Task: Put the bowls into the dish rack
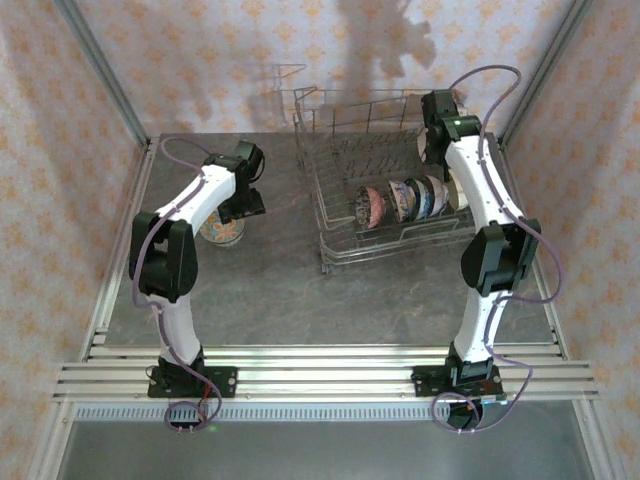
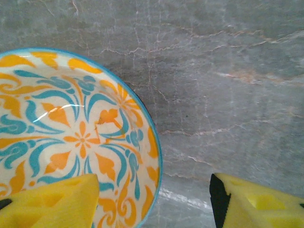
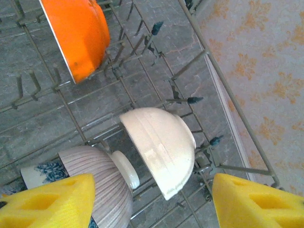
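Observation:
On the table stands a bowl (image 2: pixel 71 133) painted with orange and teal flowers and a blue rim; from above this bowl (image 1: pixel 222 232) sits left of the dish rack (image 1: pixel 330 215). My left gripper (image 2: pixel 154 199) is open and straddles its right rim, one finger over the inside and one over the table. The left gripper (image 1: pixel 245 206) hangs just above it. Inside the rack my right gripper (image 3: pixel 154 202) is open above a cream bowl (image 3: pixel 161 147) resting on its side. A pinkish striped bowl (image 3: pixel 102 187) leans beside it, with an orange bowl (image 3: pixel 80 33) farther along.
Several bowls (image 1: pixel 400 200) stand in a row between the rack's tines. The rack's tall wire side (image 3: pixel 223 114) runs close to my right finger, with the patterned wall (image 3: pixel 266 71) behind. Grey marbled tabletop (image 2: pixel 228 85) stretches right of the painted bowl.

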`<action>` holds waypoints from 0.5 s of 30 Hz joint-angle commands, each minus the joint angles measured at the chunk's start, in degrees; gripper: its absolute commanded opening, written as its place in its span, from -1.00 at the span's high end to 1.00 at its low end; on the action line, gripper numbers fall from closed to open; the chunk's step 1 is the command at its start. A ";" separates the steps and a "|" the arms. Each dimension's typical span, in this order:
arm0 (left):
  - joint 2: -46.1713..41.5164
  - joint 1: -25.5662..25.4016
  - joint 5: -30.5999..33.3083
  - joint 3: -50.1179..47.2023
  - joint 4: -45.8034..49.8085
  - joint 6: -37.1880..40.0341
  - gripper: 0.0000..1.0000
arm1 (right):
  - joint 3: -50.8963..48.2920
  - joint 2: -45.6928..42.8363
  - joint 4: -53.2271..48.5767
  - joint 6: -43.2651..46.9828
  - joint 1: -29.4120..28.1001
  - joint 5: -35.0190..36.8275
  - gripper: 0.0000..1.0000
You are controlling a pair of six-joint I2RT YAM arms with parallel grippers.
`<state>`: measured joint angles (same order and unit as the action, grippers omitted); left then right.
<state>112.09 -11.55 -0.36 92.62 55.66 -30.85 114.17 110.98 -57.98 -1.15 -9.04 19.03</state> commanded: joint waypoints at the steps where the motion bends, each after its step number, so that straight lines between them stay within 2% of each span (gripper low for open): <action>1: 1.47 0.49 2.09 2.21 2.88 2.59 -0.21 | -3.01 -3.46 1.52 -1.89 0.17 -0.03 -0.31; 4: 2.65 0.89 3.06 2.65 3.69 3.41 -0.11 | -4.63 -4.22 1.56 -2.61 0.16 -0.32 -0.31; 7: 2.77 1.44 3.13 2.27 3.69 3.70 0.10 | -5.31 -4.48 1.53 -3.18 0.16 -0.42 -0.31; 15: 2.15 1.59 2.84 1.59 3.23 4.09 0.38 | -5.18 -4.17 1.55 -4.43 0.17 -1.59 -0.31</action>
<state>114.65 -10.24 0.51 93.51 57.06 -27.51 108.81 108.47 -57.01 -4.05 -9.04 17.72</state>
